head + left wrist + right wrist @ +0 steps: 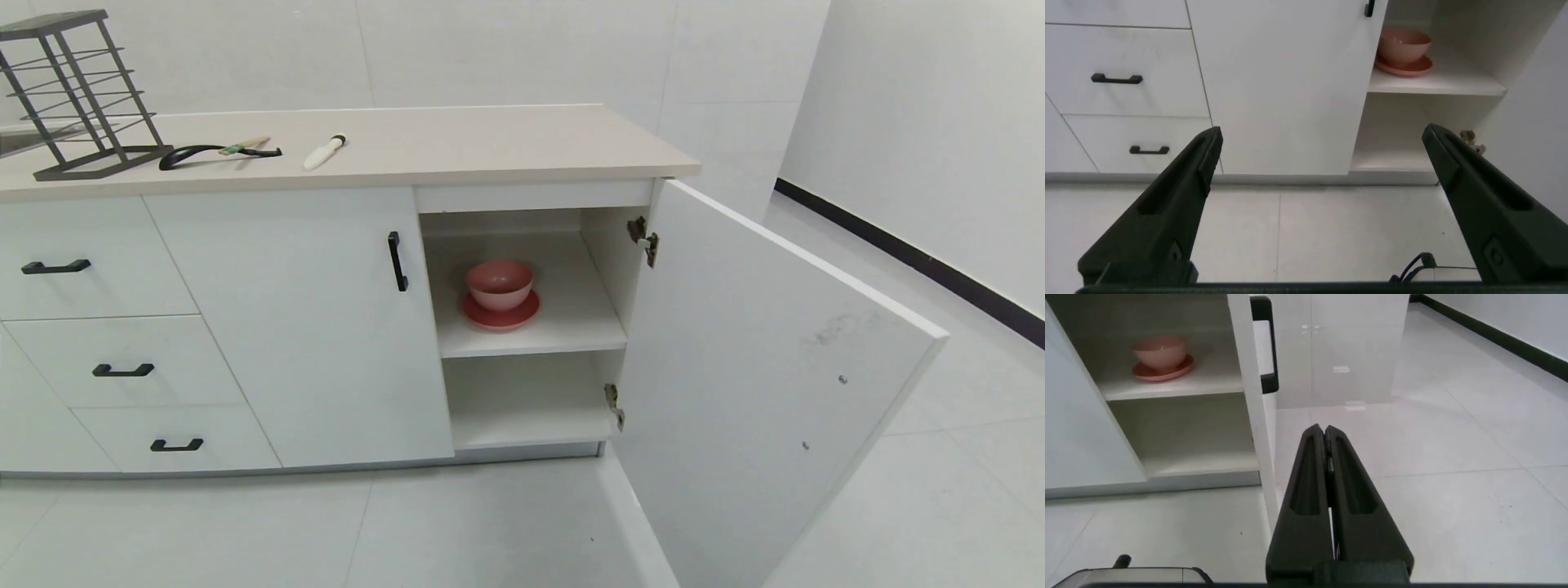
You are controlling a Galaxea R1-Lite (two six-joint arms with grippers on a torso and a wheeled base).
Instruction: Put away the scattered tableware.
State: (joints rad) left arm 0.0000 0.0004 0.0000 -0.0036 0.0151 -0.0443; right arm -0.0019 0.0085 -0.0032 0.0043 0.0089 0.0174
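A pink bowl (500, 283) sits inside a red plate (501, 314) on the upper shelf (571, 331) of the cupboard (522, 196), toward the shelf's left side. The cupboard's right door (759, 367) stands wide open, and its left door (302, 327) is closed. A stack of three drawers (114, 327) with black pulls lies to the left of the closed door.

On the table (490, 139) above, three utensils lie near the left end. A black long-handled utensil (192, 153) lies just beside the foot of a dark wire rack (77, 94). A small wooden-handled tool (245, 145) overlaps its handle end. A white utensil (324, 153) lies a little to the right, apart from both.

The left hand (1323, 139) hangs low over the tiled floor (1290, 229) with its fingers spread wide and nothing between them, facing the closed door and the shelves. The right hand (1327, 433) has its fingers pressed together and holds nothing, low over the floor near the outer edge of the open door.
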